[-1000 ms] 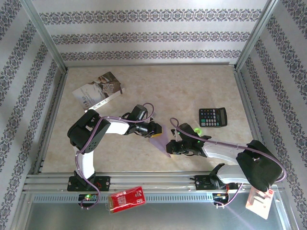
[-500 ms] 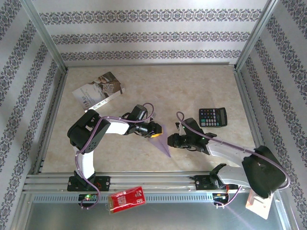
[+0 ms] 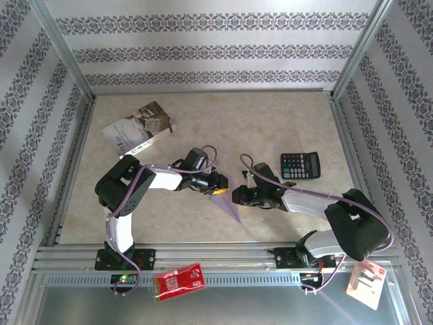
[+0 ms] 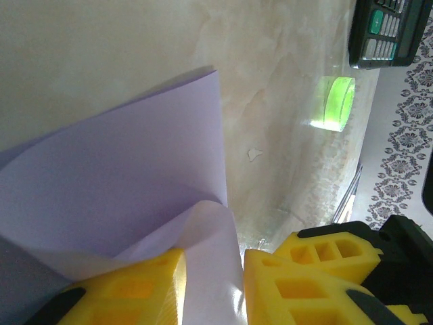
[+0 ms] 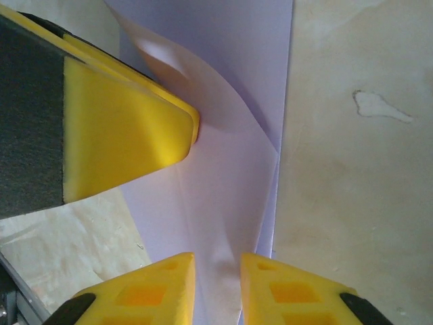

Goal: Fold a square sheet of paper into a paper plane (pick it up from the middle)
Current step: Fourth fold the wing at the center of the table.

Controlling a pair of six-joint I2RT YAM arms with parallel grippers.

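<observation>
A red packet [image 3: 178, 280] lies at the near edge. Mid-tabletop [image 3: 270, 122], the left hand [image 3: 218, 185] is part-open around a curled-up edge of the square sheet of paper [image 3: 232, 206], while the right hand [image 3: 238, 196] has the paper between slightly parted fingers; whether it grips, I cannot tell. Farther back sit a black calculator [image 3: 300, 165] on the right and a printed booklet [image 3: 139, 128] on the left.

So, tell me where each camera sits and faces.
Top external: above, behind the bases, looking down at the beige table; both arms show.
Left wrist: faces the thin pale lilac paper sheet past its yellow fingers.
Right wrist: faces that sheet; own fingers and the left gripper's finger show.
Wrist views share the sheet.
</observation>
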